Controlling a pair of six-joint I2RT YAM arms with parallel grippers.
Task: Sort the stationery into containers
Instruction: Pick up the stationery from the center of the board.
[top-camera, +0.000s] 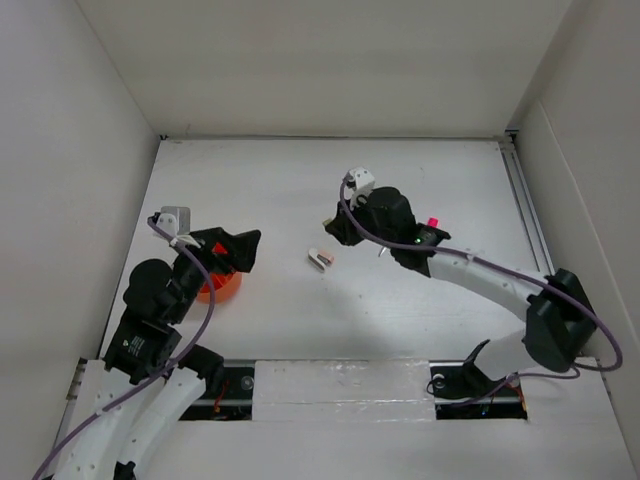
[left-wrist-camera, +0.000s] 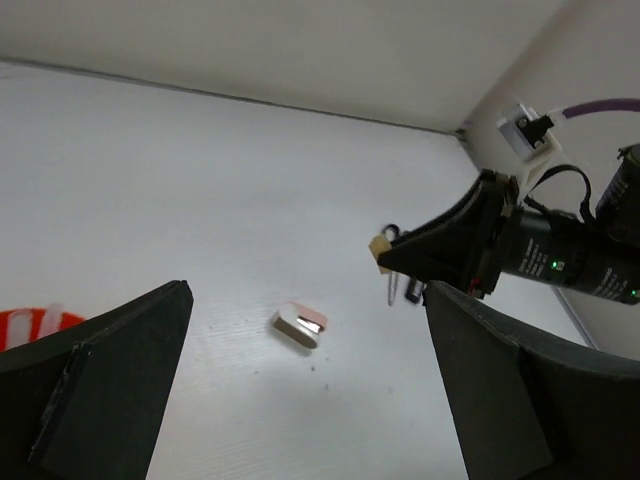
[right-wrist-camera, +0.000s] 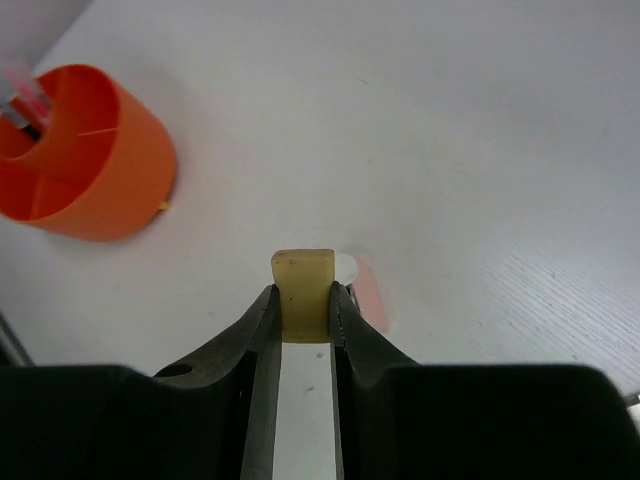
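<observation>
My right gripper (right-wrist-camera: 303, 292) is shut on a small yellowish eraser (right-wrist-camera: 303, 268), held above the table. Just beyond it a pink-and-white mini stapler lies flat on the table (top-camera: 321, 259). The orange cup (right-wrist-camera: 95, 170) stands at the left with a few items inside. In the top view my left gripper (top-camera: 232, 250) hangs over the orange cup (top-camera: 220, 288), wide open and holding nothing. The left wrist view shows the pink-and-white mini stapler lying between my open fingers' tips and the right gripper (left-wrist-camera: 392, 255) farther off.
A pink-capped highlighter (top-camera: 432, 222) pokes out from behind the right arm. A pair of scissors lies on the table under the right gripper. White walls close in the table (top-camera: 300, 180) at the back and on both sides.
</observation>
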